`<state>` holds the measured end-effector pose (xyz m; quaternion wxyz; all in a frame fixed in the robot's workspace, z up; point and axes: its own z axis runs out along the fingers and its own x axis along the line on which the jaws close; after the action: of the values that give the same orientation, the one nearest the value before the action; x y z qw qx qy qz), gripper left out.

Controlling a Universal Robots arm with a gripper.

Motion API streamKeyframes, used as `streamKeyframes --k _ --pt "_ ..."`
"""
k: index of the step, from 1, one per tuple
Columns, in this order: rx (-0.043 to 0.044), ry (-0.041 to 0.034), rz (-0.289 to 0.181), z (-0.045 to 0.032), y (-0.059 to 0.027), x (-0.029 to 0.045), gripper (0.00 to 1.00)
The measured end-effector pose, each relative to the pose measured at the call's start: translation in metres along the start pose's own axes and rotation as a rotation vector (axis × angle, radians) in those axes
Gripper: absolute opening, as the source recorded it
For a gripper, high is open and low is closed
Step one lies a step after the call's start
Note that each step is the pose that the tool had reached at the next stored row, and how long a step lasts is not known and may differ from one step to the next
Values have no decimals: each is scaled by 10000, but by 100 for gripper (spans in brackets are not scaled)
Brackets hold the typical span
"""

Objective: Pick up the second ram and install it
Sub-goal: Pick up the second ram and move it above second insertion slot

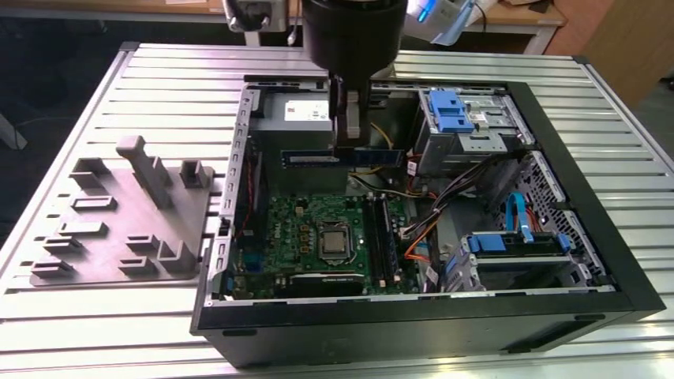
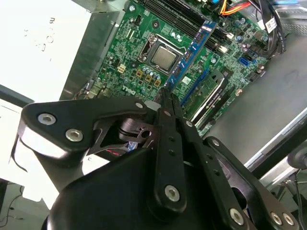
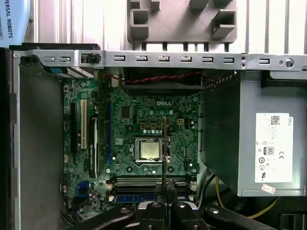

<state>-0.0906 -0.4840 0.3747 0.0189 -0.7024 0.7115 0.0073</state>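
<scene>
The second ram [image 1: 342,158] is a long thin blue stick. It hangs level above the open computer case, clear of the motherboard [image 1: 305,229]. My gripper [image 1: 346,146] is shut on its middle from above. In the second wrist view the fingers [image 2: 168,110] clamp the middle of the ram [image 2: 192,48], and one end reaches out over the CPU socket [image 2: 164,56]. In the first wrist view the ram [image 3: 164,148] shows edge-on as a thin line rising from the gripper [image 3: 165,189] past the CPU socket [image 3: 148,149]. The memory slots [image 3: 148,182] lie below, one with a stick [image 3: 136,197] in it.
The case [image 1: 569,181] lies open on a slotted aluminium table [image 1: 63,110]. Its power supply [image 1: 305,114] sits at the back and blue-latched drive cages [image 1: 463,118] with cables stand on the exterior view's right. A grey moulded tray [image 1: 126,213] with pegs lies beside the case on the exterior view's left.
</scene>
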Motion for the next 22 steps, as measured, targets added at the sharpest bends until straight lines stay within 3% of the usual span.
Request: streamKeyframes --k 7,12,17,22 --pt "4 -7 122 127 -4 4 11" --pt "6 -8 130 158 -4 6 11" --pt "5 -7 133 248 -3 9 11" --pt "4 -15 143 320 -1 -29 11"
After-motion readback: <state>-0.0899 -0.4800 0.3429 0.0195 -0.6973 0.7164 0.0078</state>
